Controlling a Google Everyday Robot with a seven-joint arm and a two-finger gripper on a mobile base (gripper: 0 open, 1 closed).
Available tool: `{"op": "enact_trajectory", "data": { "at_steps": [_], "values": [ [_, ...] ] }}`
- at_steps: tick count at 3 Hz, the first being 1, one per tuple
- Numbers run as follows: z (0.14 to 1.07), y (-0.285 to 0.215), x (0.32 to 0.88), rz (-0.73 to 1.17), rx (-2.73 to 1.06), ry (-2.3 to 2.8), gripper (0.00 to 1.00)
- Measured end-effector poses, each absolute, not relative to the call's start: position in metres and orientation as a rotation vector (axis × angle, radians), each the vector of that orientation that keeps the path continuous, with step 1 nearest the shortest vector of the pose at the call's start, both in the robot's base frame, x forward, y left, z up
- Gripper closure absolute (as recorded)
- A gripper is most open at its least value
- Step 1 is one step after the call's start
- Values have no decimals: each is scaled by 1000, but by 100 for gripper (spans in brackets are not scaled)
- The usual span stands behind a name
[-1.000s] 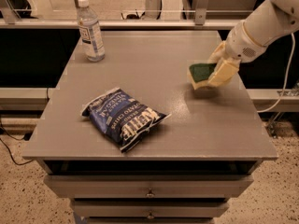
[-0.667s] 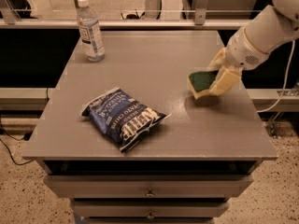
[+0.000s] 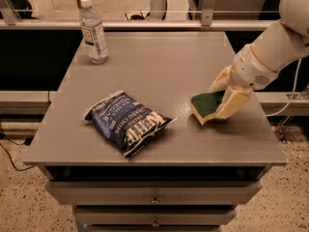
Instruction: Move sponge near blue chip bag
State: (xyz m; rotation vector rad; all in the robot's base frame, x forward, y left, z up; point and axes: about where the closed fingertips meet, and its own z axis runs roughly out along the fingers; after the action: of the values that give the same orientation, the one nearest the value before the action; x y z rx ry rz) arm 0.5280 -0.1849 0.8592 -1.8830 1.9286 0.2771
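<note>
The sponge [image 3: 206,103], dark green on top over pale yellow foam, is at the right side of the grey table [image 3: 159,62], low over the tabletop. My gripper [image 3: 225,96] comes in from the upper right on a white arm and is shut on the sponge, with one cream finger behind it and one in front. The blue chip bag [image 3: 126,122], crinkled dark blue foil with white lettering, lies flat at the front left of the table. The sponge is well to the right of the bag, with a gap between them.
A clear water bottle [image 3: 93,32] with a white cap stands at the table's back left corner. Drawers [image 3: 154,197] sit under the tabletop. A rail and posts run behind the table. Cables lie on the floor at the left, and a white cable hangs at the right.
My gripper has carried the sponge toward the front of the table and down, closer to the chip bag. The bag and bottle have not moved.
</note>
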Motion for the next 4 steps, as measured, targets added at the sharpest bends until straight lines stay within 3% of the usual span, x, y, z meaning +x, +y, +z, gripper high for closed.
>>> {"op": "enact_trajectory", "data": {
  "at_steps": [1,2,4],
  "values": [
    [852,-167,507,342,-1939,1889,100],
    [850,-151,496,389,-1973,1856,87],
    [849,-124,493,438,-1989,1820,39]
  ]
}}
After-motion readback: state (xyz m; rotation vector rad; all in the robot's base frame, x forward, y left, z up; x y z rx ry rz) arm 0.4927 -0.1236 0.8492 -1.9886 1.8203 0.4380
